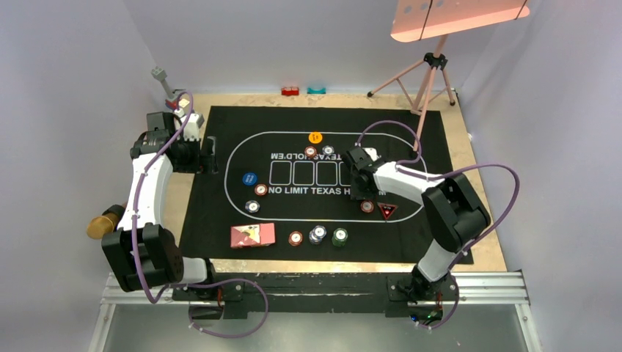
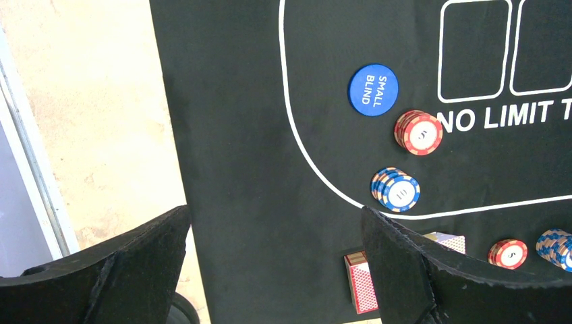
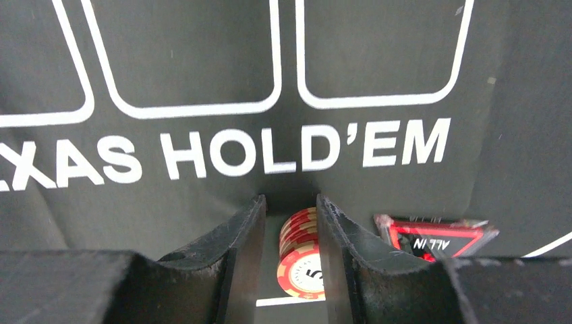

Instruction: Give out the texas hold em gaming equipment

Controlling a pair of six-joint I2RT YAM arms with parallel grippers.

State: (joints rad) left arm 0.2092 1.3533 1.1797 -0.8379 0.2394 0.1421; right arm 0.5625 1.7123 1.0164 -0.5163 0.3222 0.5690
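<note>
While the left gripper (image 2: 275,214) hangs with its jaws spread wide and nothing between them, above the left border of the black mat (image 2: 229,101), I have the right gripper (image 3: 290,202) low over the mat's right side. Its two fingers stand close on either side of a red chip stack (image 3: 301,260). From the wrist view I cannot tell whether the pads actually press on that stack or merely flank it. Just to the stack's right lies the dark triangle marker (image 3: 435,239), red-edged, near it but not touching. On the left side I see the blue disc (image 2: 373,90) marked small blind, with a second red stack (image 2: 419,133) just beside it by the printed lettering, and a blue-and-white stack (image 2: 396,190) close to the oval line. The red-backed card deck (image 1: 252,235) lies by the mat's near edge. To its right sit a red pile (image 1: 295,237), a blue-grey pile (image 1: 317,234) and a green pile (image 1: 339,236) in a row. Across the oval, the orange disc (image 1: 315,137) sits with a far red pile (image 1: 311,152) and a far grey pile (image 1: 328,150) just beside it.
</note>
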